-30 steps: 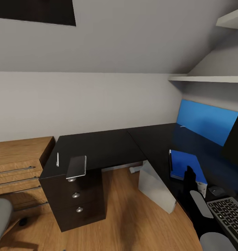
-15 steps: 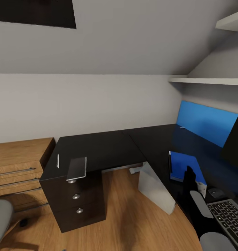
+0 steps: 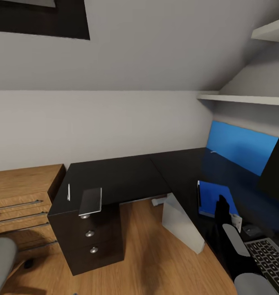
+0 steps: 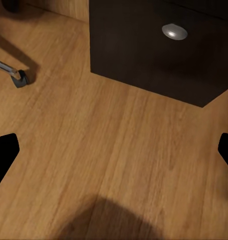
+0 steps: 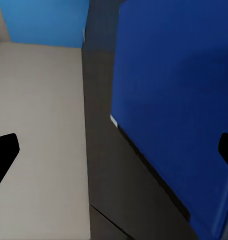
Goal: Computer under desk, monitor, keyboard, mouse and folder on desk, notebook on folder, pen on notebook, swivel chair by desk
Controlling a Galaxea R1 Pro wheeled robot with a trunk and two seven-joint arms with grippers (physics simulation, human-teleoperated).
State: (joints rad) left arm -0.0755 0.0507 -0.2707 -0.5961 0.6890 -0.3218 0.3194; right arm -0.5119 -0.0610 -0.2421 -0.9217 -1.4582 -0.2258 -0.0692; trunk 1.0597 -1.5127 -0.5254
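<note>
White pen (image 3: 68,192) lies on the desk (image 3: 119,176) end, long axis front-to-back; notebook (image 3: 91,201) beside it, overhanging the drawers. Folder (image 3: 215,198) flat further right. Left gripper (image 4: 114,150) and right gripper (image 5: 114,147) spread wide, empty.

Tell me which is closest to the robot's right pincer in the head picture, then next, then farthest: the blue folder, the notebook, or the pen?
1. Folder: on the desk right beside the right pincer.
2. Notebook: far end, overhanging the drawers.
3. Pen: just beyond the notebook.
</note>
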